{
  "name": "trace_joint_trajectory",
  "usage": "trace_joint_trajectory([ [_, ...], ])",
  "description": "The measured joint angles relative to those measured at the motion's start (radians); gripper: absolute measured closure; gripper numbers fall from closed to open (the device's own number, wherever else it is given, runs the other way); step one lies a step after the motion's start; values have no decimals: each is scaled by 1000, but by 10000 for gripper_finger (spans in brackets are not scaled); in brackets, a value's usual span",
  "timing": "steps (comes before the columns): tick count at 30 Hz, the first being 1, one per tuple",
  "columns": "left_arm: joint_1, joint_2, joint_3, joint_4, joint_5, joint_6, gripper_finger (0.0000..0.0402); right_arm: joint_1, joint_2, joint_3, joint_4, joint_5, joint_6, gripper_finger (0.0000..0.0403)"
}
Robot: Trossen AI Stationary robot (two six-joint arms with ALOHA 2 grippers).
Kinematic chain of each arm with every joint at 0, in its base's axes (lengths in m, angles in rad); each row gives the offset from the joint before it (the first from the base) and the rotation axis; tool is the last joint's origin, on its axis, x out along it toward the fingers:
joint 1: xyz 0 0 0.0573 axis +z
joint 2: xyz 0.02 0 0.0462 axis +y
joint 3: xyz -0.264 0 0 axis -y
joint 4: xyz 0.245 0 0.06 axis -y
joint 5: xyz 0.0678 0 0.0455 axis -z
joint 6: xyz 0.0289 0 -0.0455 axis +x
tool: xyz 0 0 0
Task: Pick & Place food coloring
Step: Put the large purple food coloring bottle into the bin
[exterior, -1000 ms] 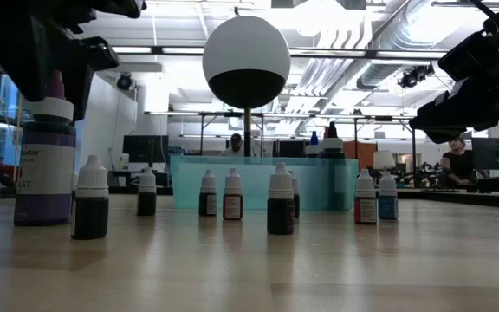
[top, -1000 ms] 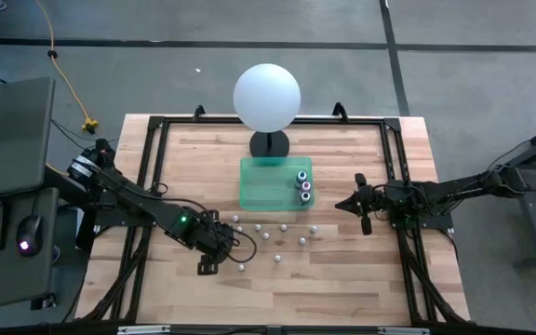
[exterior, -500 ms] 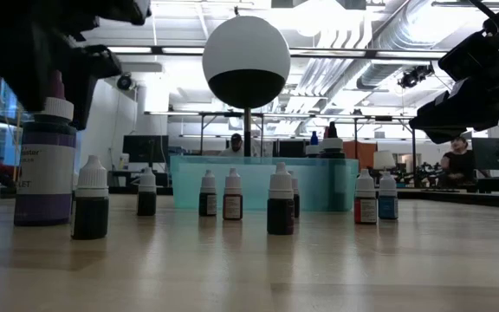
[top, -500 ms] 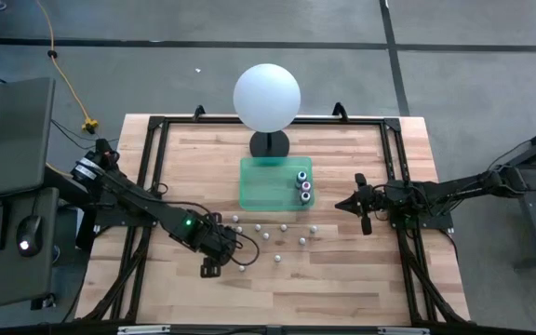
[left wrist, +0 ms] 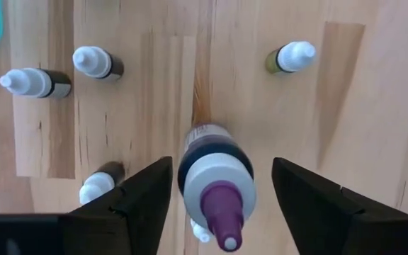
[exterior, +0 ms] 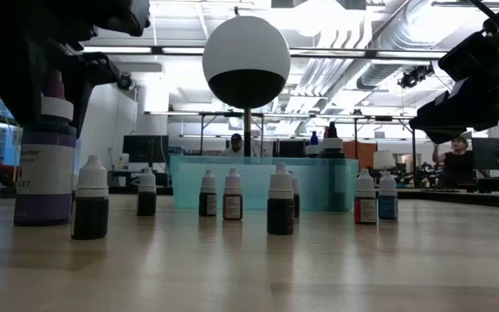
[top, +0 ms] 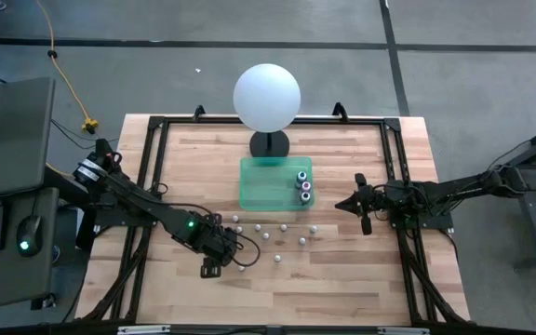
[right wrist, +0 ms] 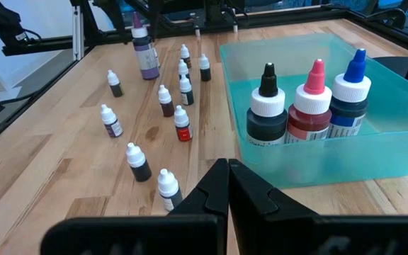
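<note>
Purple-tipped cylindrical bottle (left wrist: 214, 180) | between open left end effector (left wrist: 218, 195) | wood-grain table (left wrist: 360, 106)

Wooden table (top: 342, 279): teal tray (top: 263, 191), scattered small bottles (top: 277, 233) (one taller, purple-capped (left wrist: 214, 177)), sphere's stand (top: 269, 144).

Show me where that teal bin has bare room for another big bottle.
The teal bin is mostly bare. The black-tipped bottle, pink-tipped bottle and blue-tipped bottle crowd one end, the one toward the right pincer. The rest, toward the white sphere, is free. Small dropper bottles crowd the wood outside.
</note>
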State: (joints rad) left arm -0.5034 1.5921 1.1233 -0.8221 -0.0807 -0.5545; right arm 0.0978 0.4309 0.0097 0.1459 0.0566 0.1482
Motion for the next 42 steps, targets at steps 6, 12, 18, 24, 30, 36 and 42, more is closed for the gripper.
trace_joint_trajectory([
  [6, 0, 0, 0, -3, 13, 0, 221, 0, 0, 0, 0, 0, 0, 402],
  [12, 0, -1, 0, -4, 15, -1, 253, 0, 0, 0, 0, 0, 0, 402],
  [18, 0, -1, 0, -5, 11, -2, 256, 0, 0, 0, 0, 0, 0, 402],
  [24, 0, -1, 11, -14, -7, -5, 258, 0, 0, 0, 0, 0, 0, 402],
  [30, 0, -1, 80, -72, -53, -5, 258, 0, 0, 0, 0, 0, 0, 402],
  [36, 0, -1, 220, -220, -62, -4, 259, 0, 0, 0, 0, 0, 0, 402],
  [42, 32, -1, 426, -419, -136, 2, 259, 0, 0, 0, 0, 0, 0, 402],
])
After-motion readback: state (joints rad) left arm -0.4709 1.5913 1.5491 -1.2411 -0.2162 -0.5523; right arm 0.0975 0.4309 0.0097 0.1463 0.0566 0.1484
